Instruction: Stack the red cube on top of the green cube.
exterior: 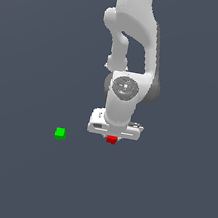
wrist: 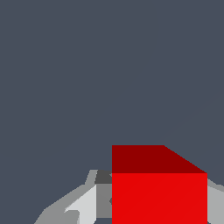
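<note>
Here the gripper (exterior: 112, 138) has its jaws drawn in on the red cube (exterior: 111, 140), a finger (wrist: 83, 205) against one side, another past the opposite side. The green cube (exterior: 60, 133) sits well apart toward the exterior view's left on the plain dark grey floor (exterior: 13, 175).

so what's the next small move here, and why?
Probably close on the red cube if not already gripped, then lift. The gripper sits low right over it, and the wrist view shows the cube between the fingers. The green cube stands apart toward the exterior view's left.
</note>
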Controlling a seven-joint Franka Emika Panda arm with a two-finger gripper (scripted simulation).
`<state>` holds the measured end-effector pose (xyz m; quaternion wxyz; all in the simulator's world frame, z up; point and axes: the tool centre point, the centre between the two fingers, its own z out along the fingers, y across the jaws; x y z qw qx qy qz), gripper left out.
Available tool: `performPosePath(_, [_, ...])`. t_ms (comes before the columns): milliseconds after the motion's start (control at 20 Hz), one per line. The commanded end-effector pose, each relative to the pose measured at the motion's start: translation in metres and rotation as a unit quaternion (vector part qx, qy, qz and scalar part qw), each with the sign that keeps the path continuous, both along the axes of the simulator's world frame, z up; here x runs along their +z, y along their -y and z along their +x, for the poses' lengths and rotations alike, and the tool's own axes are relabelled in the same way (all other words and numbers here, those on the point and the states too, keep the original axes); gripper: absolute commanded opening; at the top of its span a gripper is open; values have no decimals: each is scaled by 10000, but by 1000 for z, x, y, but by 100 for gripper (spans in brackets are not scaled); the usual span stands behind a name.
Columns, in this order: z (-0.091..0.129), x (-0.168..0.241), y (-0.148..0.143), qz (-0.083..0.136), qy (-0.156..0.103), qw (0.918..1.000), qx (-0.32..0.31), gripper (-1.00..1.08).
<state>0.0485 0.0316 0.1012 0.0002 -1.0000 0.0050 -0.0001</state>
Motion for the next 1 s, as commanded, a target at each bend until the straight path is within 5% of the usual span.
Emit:
performPosePath(0, [-3,-5,33,-2,3,10000,-6,-100])
performPosePath(550, [-11,-28,169,-4,1,10000,-7,-100])
performPosePath(950, [-12,-38,228,-4,1,10000,-7,-100])
